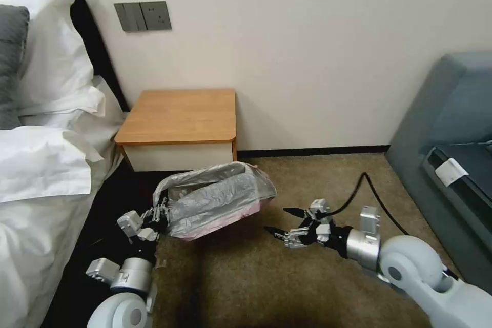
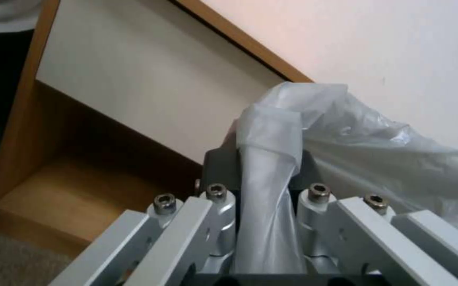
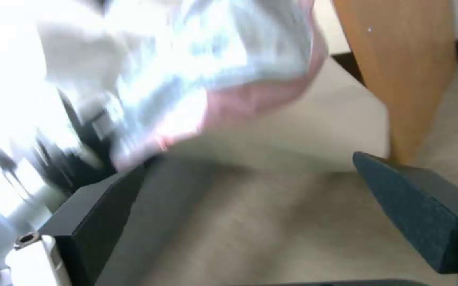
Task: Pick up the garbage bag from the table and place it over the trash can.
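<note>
The bag [image 1: 218, 197] is off the counter [image 1: 179, 115] and hangs in the air just in front of its white drawer front, above the carpet. The left pincer [image 1: 160, 214] is clenched on a twisted fold of the plastic at the bag's 9 o'clock edge; in the left wrist view the fold [image 2: 268, 190] runs straight down between the jaws. The right pincer [image 1: 284, 221] hangs released at the bag's 4 o'clock, near it but not touching, its dark pads [image 3: 425, 206] spread wide with carpet between them and the pinkish rim [image 3: 250, 99] ahead.

So the pick-up looks done and the carry or opening-out is in hand. I cannot make out the bin itself; a pale rounded surface shows under the bag in the right wrist view, but I cannot tell what it is. Next, I would judge, the free pincer needs a hold on the far rim so the mouth can be stretched.

No brand or readable writing anywhere; the white tag [image 1: 452, 170] on the sofa at 3 o'clock is too small to read.
</note>
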Tool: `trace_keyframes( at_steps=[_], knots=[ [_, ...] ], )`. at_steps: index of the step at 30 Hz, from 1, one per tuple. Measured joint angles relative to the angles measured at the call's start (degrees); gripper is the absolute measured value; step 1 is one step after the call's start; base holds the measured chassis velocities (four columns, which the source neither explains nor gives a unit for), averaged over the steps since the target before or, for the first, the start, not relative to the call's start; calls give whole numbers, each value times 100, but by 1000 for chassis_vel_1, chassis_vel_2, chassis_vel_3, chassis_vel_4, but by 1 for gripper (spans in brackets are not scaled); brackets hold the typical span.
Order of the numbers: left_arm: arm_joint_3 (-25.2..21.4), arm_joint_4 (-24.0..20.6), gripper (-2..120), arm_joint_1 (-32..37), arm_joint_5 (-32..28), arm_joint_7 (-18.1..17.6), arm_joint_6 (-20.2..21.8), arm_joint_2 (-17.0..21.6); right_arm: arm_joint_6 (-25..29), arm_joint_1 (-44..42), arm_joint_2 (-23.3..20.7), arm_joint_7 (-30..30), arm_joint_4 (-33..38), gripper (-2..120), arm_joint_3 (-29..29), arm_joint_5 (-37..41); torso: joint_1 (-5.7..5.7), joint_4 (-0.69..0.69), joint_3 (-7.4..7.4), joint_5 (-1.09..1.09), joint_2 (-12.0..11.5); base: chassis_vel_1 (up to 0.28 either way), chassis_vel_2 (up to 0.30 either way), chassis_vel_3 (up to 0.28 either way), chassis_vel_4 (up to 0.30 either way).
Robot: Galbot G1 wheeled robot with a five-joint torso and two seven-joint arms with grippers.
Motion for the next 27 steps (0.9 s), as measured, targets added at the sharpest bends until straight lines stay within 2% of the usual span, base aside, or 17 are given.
trace_keyframes(
  at_steps=[2, 6, 7, 10, 11, 15, 22, 24, 25, 27],
  knots=[
    [0, 0, 11, -1, -21, 0, 6, -1, -12, -13, 77, 83, -3, 100, 23, 259, 0, 0, 0, 0, 0, 0, 0, 0, 0],
    [15, -25, 11, -5, -147, -6, 78, -9, -29, -1, 739, 476, -220, 100, 99, 1782, 0, 1, 0, 2, 0, 0, 0, 0, 0],
    [15, -25, 11, -5, -147, -6, 78, -9, -29, -1, 739, 476, -220, 100, 99, 1782, 0, 1, 0, 2, 0, 0, 0, 0, 0],
    [14, -75, 11, -5, -348, -85, 172, -5, -27, -7, 1218, 640, -344, 100, 141, 2306, 0, 2, 0, 2, 0, 0, 0, 0, 0],
    [14, -75, 11, -5, -348, -85, 172, -5, -27, -7, 1218, 640, -344, 100, 141, 2306, 0, 2, 0, 2, 0, 0, 0, 0, 0],
    [11, -159, 11, -17, -598, -198, 324, 23, -24, -70, 1682, 777, -441, 100, 149, 2516, 0, 1, 0, 1, 0, 0, 0, 0, 0],
    [11, -201, 11, -20, -721, -241, 413, 39, -15, -96, 1907, 829, -473, 100, 146, 2542, 0, 1, 0, 2, 0, 0, 0, 0, 0],
    [12, -202, 11, -18, -730, -242, 425, 36, -14, -95, 1960, 804, -490, 92, 127, 2457, 0, 1, 1, 1, 0, 0, 0, 0, 0],
    [12, -202, 11, -18, -730, -242, 425, 36, -14, -95, 1960, 804, -490, 92, 127, 2457, 0, 1, 1, 1, 0, 0, 0, 0, 0],
    [15, -205, 11, -15, -732, -242, 430, 30, -10, -83, 1983, 778, -513, 82, 106, 2402, 0, 1, 0, 2, 0, 0, 0, 0, 0]
  ],
)
